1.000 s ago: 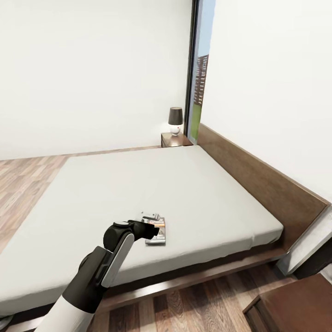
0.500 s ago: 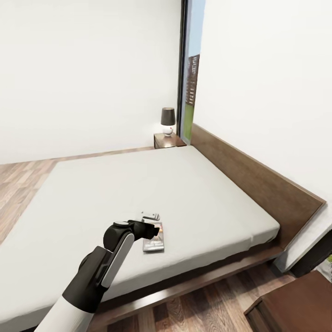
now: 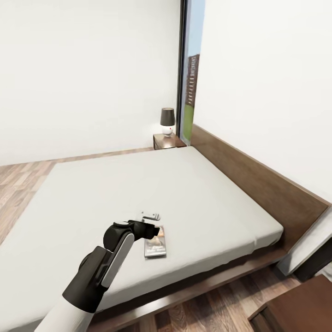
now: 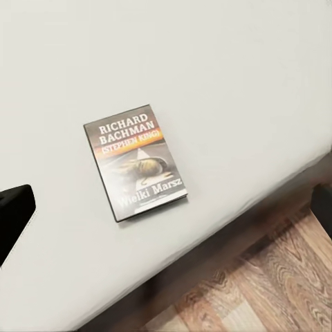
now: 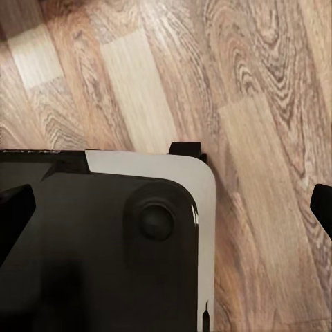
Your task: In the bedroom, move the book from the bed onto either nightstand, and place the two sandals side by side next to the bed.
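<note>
One thin paperback is what you are dealing with: the book (image 3: 155, 243) is lying flat on the bed (image 3: 198, 193), near the mattress edge closest to you, with your left gripper (image 3: 154, 229) hovering just above its upper end. Its fingers are standing spread wide in the left wrist view, with nothing between them. I'd judge the book light and stiff enough to lift whole, but it is sitting flush on a soft mattress, so you are likely needing to pinch across a long edge, pressing one finger into the bedding to get under it. That wrist view is giving you the cover (image 4: 135, 161) squarely, lettering included, which the head view is partly hiding behind the gripper. The right wrist view is looking down at plank floor (image 5: 263, 104); its fingertips are sitting far apart.
</note>
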Motion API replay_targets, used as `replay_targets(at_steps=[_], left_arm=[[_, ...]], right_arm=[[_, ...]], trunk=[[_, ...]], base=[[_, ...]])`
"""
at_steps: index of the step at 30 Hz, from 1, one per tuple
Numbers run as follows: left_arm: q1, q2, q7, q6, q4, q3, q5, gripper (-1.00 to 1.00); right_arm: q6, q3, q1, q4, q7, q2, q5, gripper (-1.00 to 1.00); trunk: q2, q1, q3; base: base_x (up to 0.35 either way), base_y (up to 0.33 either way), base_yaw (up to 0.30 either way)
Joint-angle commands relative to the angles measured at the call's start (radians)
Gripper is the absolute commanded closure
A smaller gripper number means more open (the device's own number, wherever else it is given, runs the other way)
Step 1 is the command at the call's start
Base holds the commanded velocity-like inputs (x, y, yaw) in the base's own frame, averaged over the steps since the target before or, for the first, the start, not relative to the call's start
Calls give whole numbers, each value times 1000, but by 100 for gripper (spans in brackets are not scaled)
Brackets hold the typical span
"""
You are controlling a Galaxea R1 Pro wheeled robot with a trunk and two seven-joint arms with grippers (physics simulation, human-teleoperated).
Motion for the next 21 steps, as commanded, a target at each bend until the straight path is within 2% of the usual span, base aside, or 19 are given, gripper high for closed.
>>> replay_targets(at_steps=[1, 8, 21], left_arm=[[-1, 0, 10, 3, -1, -1, 10, -100], [-1, 0, 9, 3, 0, 0, 11, -100], [-1, -1, 10, 3, 3, 1, 9, -100]], right_arm=[[-1, -7, 0, -2, 7, 1, 4, -100], [-1, -7, 0, -1, 7, 1, 5, -100], [-1, -7, 0, -1, 7, 1, 5, -100]], trunk=[[-1, 0, -1], [-1, 0, -1], [-1, 0, -1]], base=[[135, 101, -2], [157, 111, -1], [71, 20, 0]])
